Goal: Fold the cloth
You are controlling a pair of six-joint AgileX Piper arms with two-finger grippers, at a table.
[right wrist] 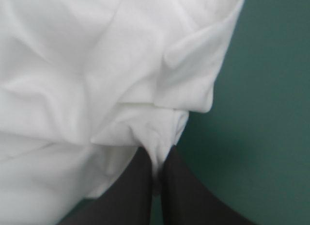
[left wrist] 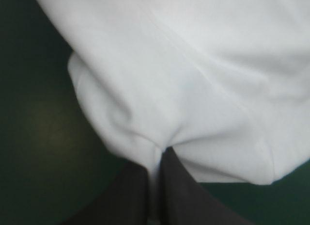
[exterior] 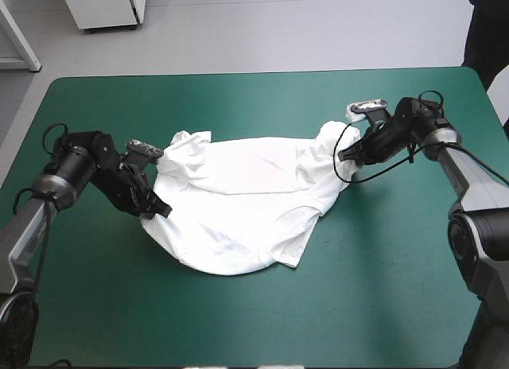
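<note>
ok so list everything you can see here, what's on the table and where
T-shirt: one, white, lying rumpled across the middle of the table, held at both sides
table: one, teal-green cover, bare around the T-shirt
left end effector: one, black fingers, shut on the T-shirt's left edge, cloth pinched between the tips
right end effector: one, black fingers, shut on the T-shirt's right edge, cloth bunched at the tips
</note>
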